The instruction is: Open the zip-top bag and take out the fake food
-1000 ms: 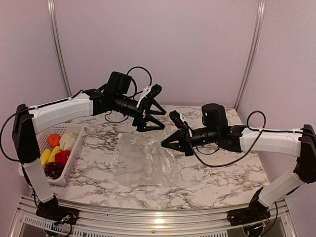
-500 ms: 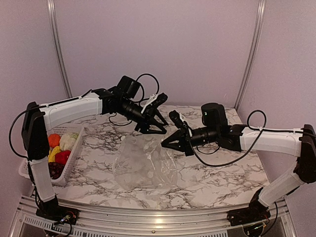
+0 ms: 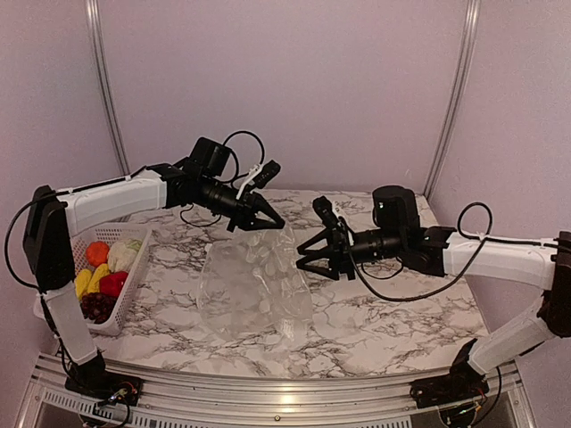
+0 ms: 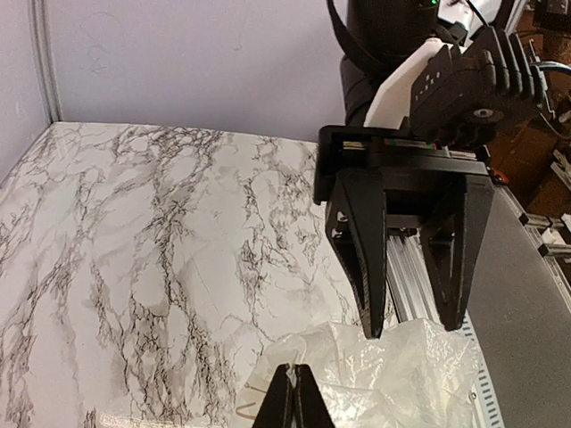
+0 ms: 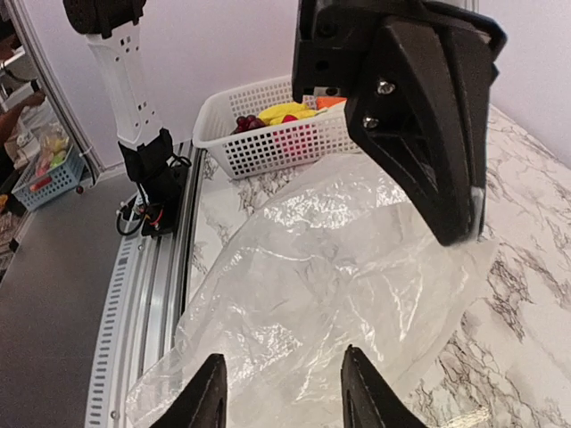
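The clear crinkly zip-top bag [image 3: 254,287] hangs lifted over the marble table, and I see nothing inside it. My left gripper [image 3: 271,224] is shut on its top edge; in the left wrist view its fingertips [image 4: 293,392] pinch a fold of the bag [image 4: 401,374]. My right gripper [image 3: 302,257] stands open just right of the bag, gripping nothing. In the right wrist view its fingers [image 5: 212,397] are spread in front of the bag [image 5: 330,267]. The fake food [image 3: 105,267] lies in the white basket [image 3: 134,281] at the left: orange, cream, yellow, red and dark purple pieces.
The white lattice basket [image 5: 268,143] stands at the table's left edge, near the left arm's base. A metal rail [image 3: 268,392] runs along the table's near edge. The two grippers face each other closely above the table's middle.
My left gripper went from open to shut on the bag's top edge. My right gripper, shut before, has opened and drawn slightly to the right.
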Robot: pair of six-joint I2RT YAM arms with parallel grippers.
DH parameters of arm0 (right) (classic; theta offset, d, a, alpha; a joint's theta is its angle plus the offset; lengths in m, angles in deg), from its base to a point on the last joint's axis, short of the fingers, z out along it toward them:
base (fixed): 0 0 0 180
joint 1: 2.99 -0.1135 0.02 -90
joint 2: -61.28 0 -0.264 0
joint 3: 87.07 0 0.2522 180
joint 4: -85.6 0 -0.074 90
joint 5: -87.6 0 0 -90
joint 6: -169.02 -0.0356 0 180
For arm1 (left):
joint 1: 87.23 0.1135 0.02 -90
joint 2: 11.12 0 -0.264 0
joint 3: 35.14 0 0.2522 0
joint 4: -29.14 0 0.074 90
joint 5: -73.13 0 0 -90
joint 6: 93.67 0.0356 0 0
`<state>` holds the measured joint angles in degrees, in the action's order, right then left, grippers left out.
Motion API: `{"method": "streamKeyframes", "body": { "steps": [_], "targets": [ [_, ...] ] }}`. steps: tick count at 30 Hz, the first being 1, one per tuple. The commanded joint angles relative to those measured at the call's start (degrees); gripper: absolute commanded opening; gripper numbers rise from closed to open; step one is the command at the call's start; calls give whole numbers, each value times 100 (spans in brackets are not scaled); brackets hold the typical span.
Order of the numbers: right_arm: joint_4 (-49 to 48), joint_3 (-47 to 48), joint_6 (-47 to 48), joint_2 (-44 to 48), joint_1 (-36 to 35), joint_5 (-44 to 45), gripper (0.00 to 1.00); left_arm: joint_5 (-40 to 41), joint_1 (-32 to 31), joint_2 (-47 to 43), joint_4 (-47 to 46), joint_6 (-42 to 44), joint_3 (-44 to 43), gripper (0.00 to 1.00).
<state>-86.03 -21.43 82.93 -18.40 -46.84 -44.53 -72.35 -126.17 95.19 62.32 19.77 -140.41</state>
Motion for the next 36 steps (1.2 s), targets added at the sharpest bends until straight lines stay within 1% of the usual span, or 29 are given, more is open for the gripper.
{"method": "streamKeyframes", "body": {
  "steps": [1, 3, 7, 9, 10, 11, 13, 17, 24, 26, 29, 31, 33, 36],
  "targets": [
    [-25, -330, -325, 635, 56, 334, 49, -124, 422, -754, -1353, -959, 662, 0],
    [44, -529, -363, 837, 79, 488, 56, -111, 575, -894, -1675, -1190, 836, 0],
    [129, -864, -681, 976, 109, 656, 71, -108, 738, -958, -1858, -1371, 874, 0],
    [37, -1011, -847, 945, 113, 683, 81, -93, 772, -950, -1889, -1460, 863, 0],
    [-15, -1051, -917, 919, 114, 705, 90, -86, 780, -943, -2012, -1508, 862, 0],
    [-69, -1067, -975, 888, 114, 757, 93, -86, 789, -933, -2069, -1547, 862, 0],
    [-132, -1064, -1093, 794, 114, 884, 95, -43, 791, -923, -2154, -1615, 867, 0],
    [-228, -914, -1316, 508, 114, 1172, 95, -11, 791, -912, -2248, -1683, 887, 0],
    [-730, -788, -1820, 202, 116, 1285, 95, -56, 791, -955, -2286, -1714, 940, 0],
    [-897, -756, -1859, 190, 130, 1195, 95, -74, 791, -976, -2293, -1703, 958, 0],
    [-1223, -753, -1888, 227, 158, 632, 95, -102, 791, -983, -2248, -1658, 976, 0],
    [-1250, -700, -1820, 288, 156, 282, 96, -105, 791, -983, -2191, -1616, 968, 0],
    [-1141, -679, -1740, 410, 166, 251, 97, -145, 791, -990, -2188, -1598, 955, 0],
    [-1079, -700, -1884, 551, 348, 432, 97, -210, 791, -1017, -2200, -1571, 970, 0]
  ]
}}
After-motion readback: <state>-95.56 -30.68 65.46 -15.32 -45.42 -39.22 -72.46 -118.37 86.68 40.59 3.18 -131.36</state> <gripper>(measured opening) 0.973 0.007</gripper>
